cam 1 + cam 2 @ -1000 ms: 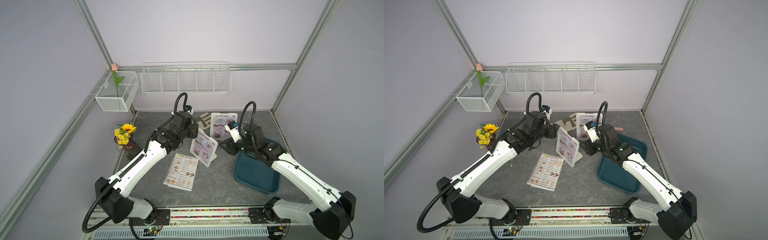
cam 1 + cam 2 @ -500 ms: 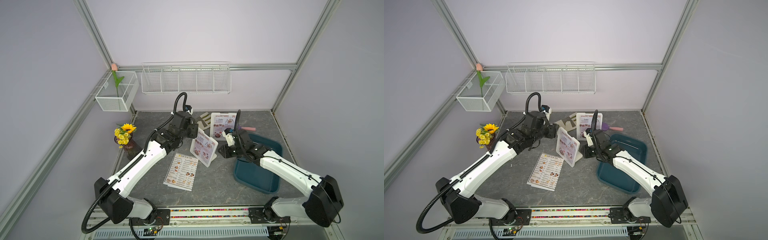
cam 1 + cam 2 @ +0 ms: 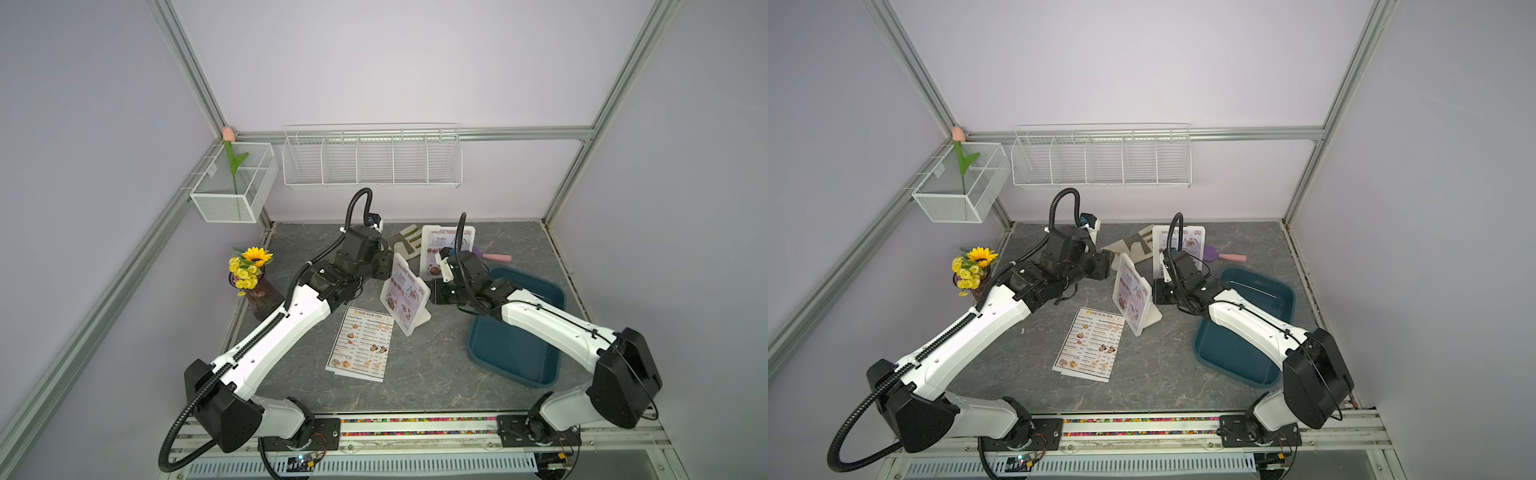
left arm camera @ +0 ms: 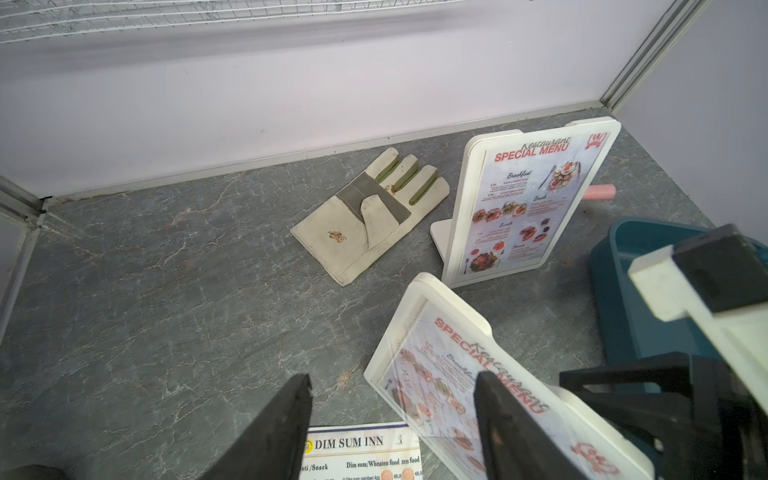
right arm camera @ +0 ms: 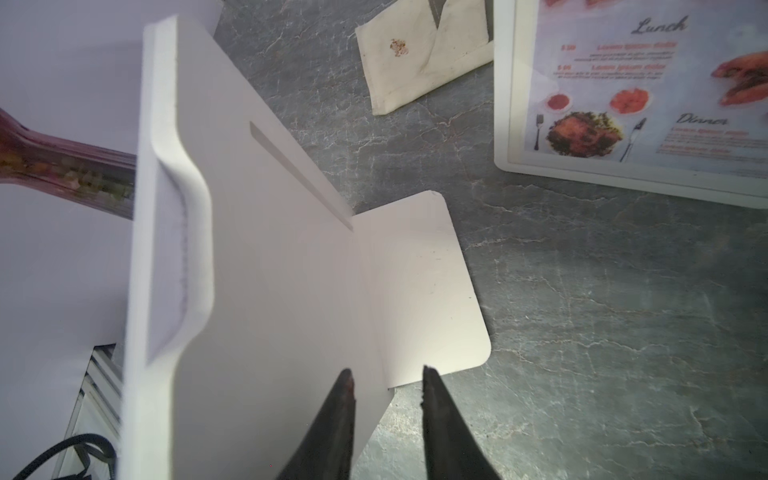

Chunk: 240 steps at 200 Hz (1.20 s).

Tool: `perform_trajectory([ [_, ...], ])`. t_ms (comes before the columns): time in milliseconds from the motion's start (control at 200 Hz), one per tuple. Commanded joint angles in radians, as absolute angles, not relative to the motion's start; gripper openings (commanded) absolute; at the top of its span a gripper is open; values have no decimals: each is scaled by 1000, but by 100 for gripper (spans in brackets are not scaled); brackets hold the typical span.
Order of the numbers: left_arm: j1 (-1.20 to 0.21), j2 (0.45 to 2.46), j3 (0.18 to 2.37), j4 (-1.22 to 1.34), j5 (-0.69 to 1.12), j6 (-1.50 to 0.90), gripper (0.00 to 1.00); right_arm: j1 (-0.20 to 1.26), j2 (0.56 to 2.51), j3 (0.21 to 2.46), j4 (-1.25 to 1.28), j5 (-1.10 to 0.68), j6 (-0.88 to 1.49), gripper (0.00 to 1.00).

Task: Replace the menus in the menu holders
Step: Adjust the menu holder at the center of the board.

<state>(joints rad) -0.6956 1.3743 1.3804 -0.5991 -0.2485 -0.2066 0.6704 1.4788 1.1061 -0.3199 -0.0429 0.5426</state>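
Note:
A white menu holder (image 3: 405, 296) leans back mid-table with a SPECIAL MENU sheet in it, seen in both top views (image 3: 1133, 296) and the left wrist view (image 4: 432, 374). A second menu holder (image 3: 445, 249) stands behind it with another SPECIAL MENU (image 4: 528, 199). A DIM SUM INN menu (image 3: 360, 345) lies flat in front. My left gripper (image 4: 392, 378) hangs open beside the near holder's top corner, holding nothing. My right gripper (image 5: 387, 372) is behind that holder, jaws a narrow gap apart in the air well above its foot, around nothing.
A striped glove (image 4: 374, 216) lies at the back near the wall. A dark teal tray (image 3: 519, 349) sits under my right forearm. A purple and pink utensil (image 3: 494, 257) lies behind the tray. A vase of sunflowers (image 3: 253, 278) stands at the left edge. Wire baskets hang on the wall.
My right gripper has moved left and lower, coming in close behind the near holder, and its forearm has dropped over the tray. The left arm and the far holder have stayed put, while the near holder has turned and shifted slightly.

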Motion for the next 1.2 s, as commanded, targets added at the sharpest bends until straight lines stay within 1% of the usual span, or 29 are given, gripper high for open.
perform_trajectory([
  [0, -689, 1336, 1369, -615, -279, -196, 65, 675, 1428, 1125, -396, 11, 486, 42],
  [90, -690, 1329, 1362, -615, -283, -196, 65, 665, 1348, 1089, -460, 25, 431, 58],
  [120, -689, 1326, 1361, -614, -284, -197, 65, 661, 1319, 1069, -469, 0, 404, 65],
  [170, -688, 1324, 1357, -611, -282, -198, 65, 656, 1283, 1045, -482, -66, 360, 72],
  [290, -688, 1319, 1354, -603, -273, -207, 65, 659, 1238, 1009, -519, -128, 329, 78],
  [445, -689, 1308, 1347, -600, -263, -217, 65, 689, 1207, 940, -410, -181, 382, 84],
  [475, -687, 1306, 1346, -603, -264, -219, 65, 700, 1209, 934, -392, -179, 394, 87],
  [645, -687, 1299, 1345, -607, -263, -224, 65, 762, 1275, 948, -307, -119, 440, 89],
  [800, -688, 1301, 1351, -609, -261, -225, 65, 766, 1379, 997, -292, 4, 464, 89],
  [865, -688, 1301, 1354, -611, -262, -222, 65, 754, 1404, 1012, -310, 58, 426, 89],
  [955, -687, 1300, 1361, -621, -270, -215, 65, 728, 1418, 1032, -334, 83, 360, 89],
  [1195, -687, 1314, 1371, -618, -267, -212, 65, 619, 1469, 1072, -324, 71, 213, 89],
])
